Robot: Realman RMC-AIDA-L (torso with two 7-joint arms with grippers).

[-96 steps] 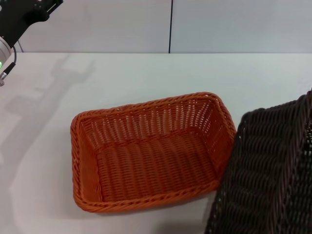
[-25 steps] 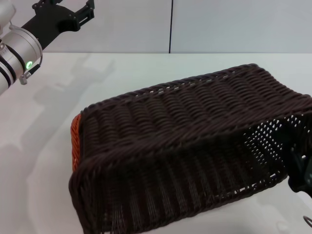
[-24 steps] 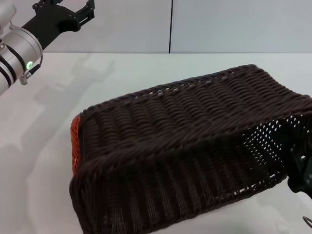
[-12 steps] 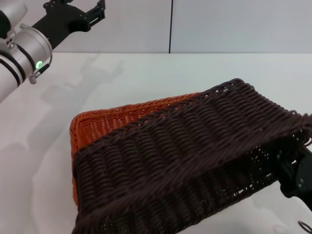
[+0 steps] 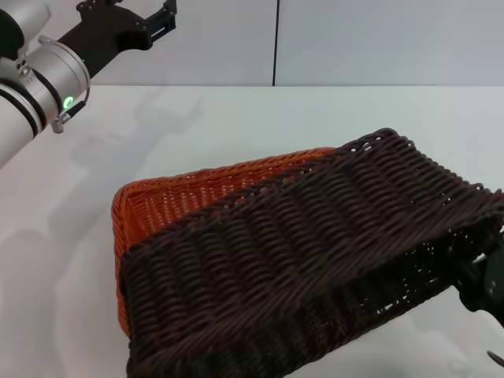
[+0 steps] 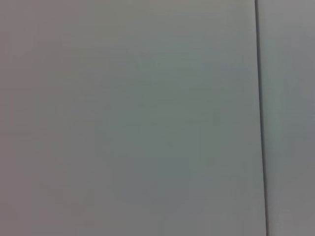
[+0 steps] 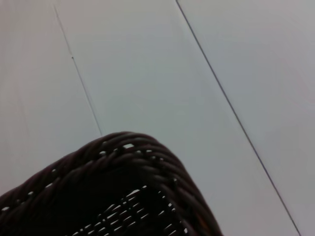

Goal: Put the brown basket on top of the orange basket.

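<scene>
Two baskets are meeting at the middle of the white table (image 5: 378, 110): the brown basket (image 5: 315, 260) is tilted over the orange basket (image 5: 157, 206), covering most of it, so that only the orange rim toward 10 o'clock is showing in the head view. The right gripper (image 5: 484, 287) is sitting at 4 o'clock of the scene, at the brown basket's right end, but its fingers are hidden behind the weave, so I cannot tell the grasp for sure. The left gripper (image 5: 130, 27) is waiting high at 11 o'clock, well apart from both baskets, with its fingers spread and nothing between them. To do this step well, I judge that the right arm should be levelling the brown basket first, because its edge toward 7 o'clock is lying lower than the right end. Then it should be shifting the basket a little toward 10 o'clock, so that the two rims are matching, and lowering slowly. Letting go while tilted could make it slide off.
</scene>
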